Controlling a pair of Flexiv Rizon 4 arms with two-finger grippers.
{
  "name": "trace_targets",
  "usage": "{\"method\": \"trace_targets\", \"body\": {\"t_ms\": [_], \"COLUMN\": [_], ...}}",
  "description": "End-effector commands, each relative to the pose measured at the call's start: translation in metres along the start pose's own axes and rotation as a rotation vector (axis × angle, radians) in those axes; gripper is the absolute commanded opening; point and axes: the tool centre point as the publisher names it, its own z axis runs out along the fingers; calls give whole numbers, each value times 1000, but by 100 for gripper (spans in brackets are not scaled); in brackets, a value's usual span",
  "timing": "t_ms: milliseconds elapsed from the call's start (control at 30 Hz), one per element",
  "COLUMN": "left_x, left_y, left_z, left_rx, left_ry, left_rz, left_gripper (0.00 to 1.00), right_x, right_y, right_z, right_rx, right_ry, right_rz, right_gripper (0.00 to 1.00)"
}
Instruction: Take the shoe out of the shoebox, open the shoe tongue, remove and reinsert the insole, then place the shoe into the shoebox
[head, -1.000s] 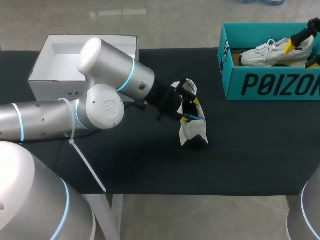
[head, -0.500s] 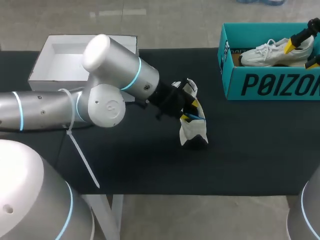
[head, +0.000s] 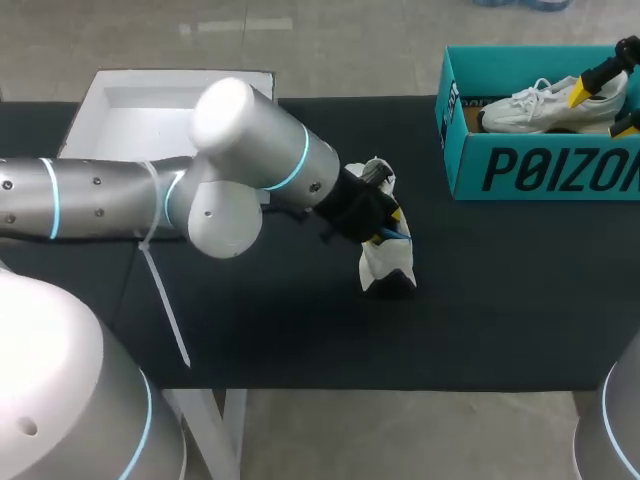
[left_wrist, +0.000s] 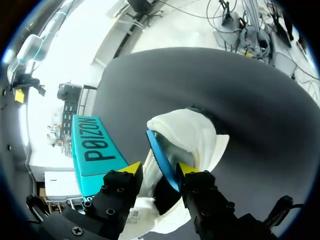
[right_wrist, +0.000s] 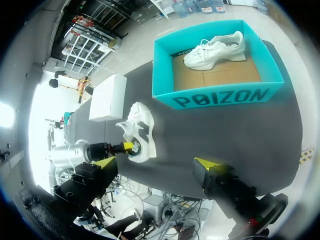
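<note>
Robotics lab: two silver robot arms (head: 250, 140) at a black-covered table (head: 500, 300).

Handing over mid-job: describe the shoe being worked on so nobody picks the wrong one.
On the black table, near its middle, the left gripper reaches into a white shoe. Unlike the other shoe, lying in the teal box, it shows a blue insole.

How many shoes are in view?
2. One shoe lies in the shoebox; the other stands on the table at the left gripper. The left arm hides part of the white box.
</note>
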Motion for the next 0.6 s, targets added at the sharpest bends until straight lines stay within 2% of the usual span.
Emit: {"method": "trace_targets", "body": {"t_ms": [33, 67, 100, 167, 200, 233, 433, 600], "left_x": [-2, -1, -1, -2, -3, -3, -8, -8], "left_y": [0, 0, -1, -1, -2, -2, -7, -13], "left_z": [-3, -5, -7, -9, -10, -11, -17, -17], "left_rx": [-32, -19, -15, -11, -7, 5, 62, 76], "left_ry": [16, 9, 7, 2, -3, -5, -24, -21], "left_rz": [-14, -25, -29, -28, -30, -33, -65, -46], "left_gripper": [38, 33, 22, 19, 14, 0, 0, 0], "right_x": [0, 0, 0, 0, 0, 0, 0, 0], "right_y": [1, 1, 1, 1, 1, 1, 1, 1], "right_z": [0, 0, 0, 0, 0, 0, 0, 0], "right_rx": [2, 2, 2, 2, 2, 2, 2, 2], "right_ry": [-1, -1, -1, -1, -1, -1, -1, -1], "right_rz": [0, 0, 0, 0, 0, 0, 0, 0], "right_gripper": [100, 100, 100, 100, 100, 100, 100, 100]}}
